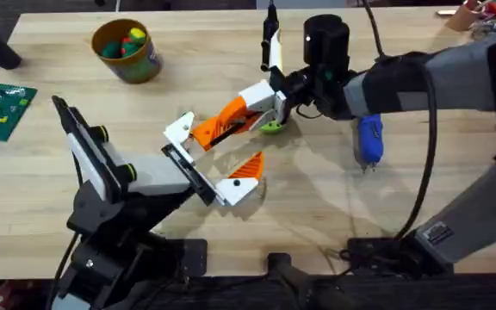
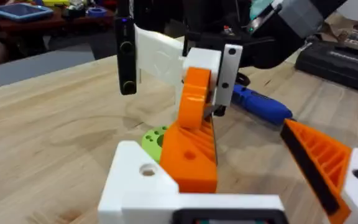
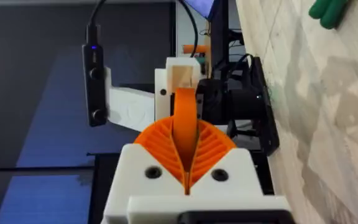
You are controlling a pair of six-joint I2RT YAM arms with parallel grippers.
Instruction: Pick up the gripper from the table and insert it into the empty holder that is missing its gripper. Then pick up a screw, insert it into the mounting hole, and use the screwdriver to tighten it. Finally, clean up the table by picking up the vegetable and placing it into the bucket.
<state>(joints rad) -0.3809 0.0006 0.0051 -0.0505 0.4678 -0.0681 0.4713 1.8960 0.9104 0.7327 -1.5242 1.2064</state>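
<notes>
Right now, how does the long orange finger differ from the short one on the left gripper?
The long finger is a slim wedge; the short finger is a stubby triangle. The long finger is clamped in the right gripper, leaning toward the bare holder; the short finger sits mounted on the left gripper's other jaw. Both are orange plastic.

Left arm first: black links rising from a black base, a pale grey forearm casing, and a white blocky left end effector [image 1: 216, 176] edged in black, one finger carrying an orange ribbed triangular pad. Right arm now: grey sleeve-like covering, black joints, a black cylindrical motor housing, black cables looping off to the base. The right end effector [image 1: 269, 102] is white too, with round screw holes and orange ribbed pads.
</notes>
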